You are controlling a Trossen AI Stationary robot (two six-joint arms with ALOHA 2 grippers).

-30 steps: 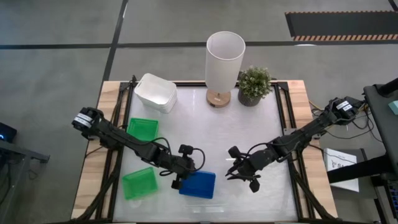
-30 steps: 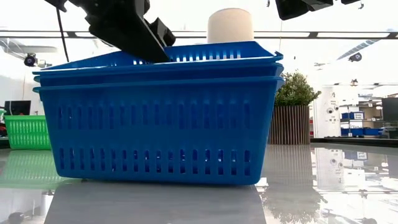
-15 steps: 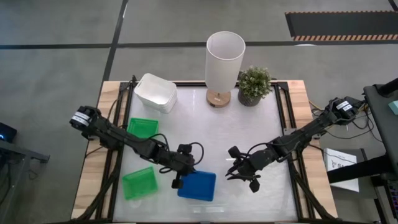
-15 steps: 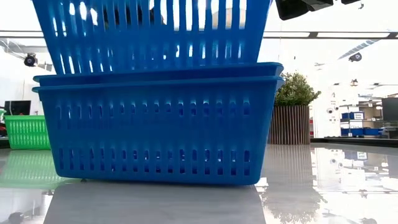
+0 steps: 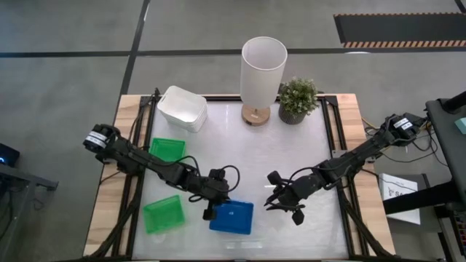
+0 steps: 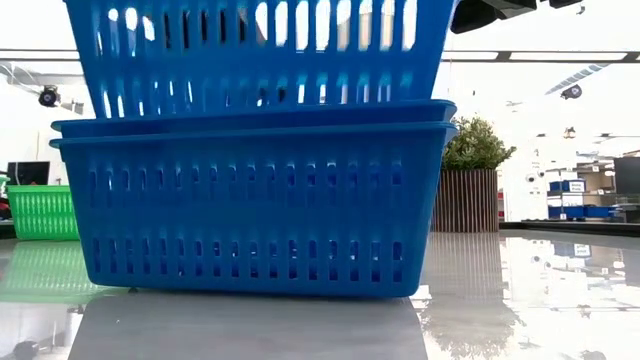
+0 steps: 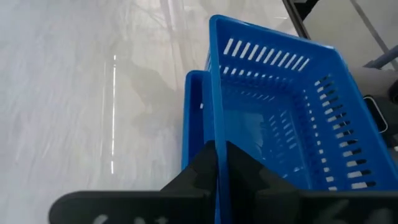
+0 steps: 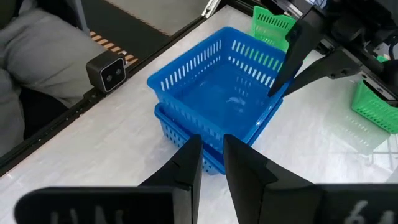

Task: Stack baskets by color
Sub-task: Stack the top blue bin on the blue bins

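Where the left arm reaches in from the table's left edge, its fingers [image 7: 219, 163] are pinched tight on the rim wall of the top blue basket [image 5: 234, 213], gripping the side nearest the arm. That basket is raised and tilted, its lower part still inside the blue stack [image 6: 250, 200] beneath it; the low view shows the top one's slotted wall sitting above the two nested rims. The stack stands on the table [image 5: 284, 153] near the front edge, a little left of the middle. In the left wrist view the held wall runs straight up between the two dark fingers, with the lower basket's rim showing just beside it.

The right fingers [image 5: 285, 204] hover to the right of the blue stack, apart from it and holding nothing, with only a narrow gap between them, as the right wrist view shows.

Two green baskets lie on the left side of the table, one [image 5: 167, 150] farther back and one [image 5: 162, 214] near the front, just left of the blue stack. The white baskets [image 5: 182, 108] sit nested at the back left corner. A white lamp [image 5: 263, 69] and a potted plant [image 5: 298, 98] stand along the back edge.
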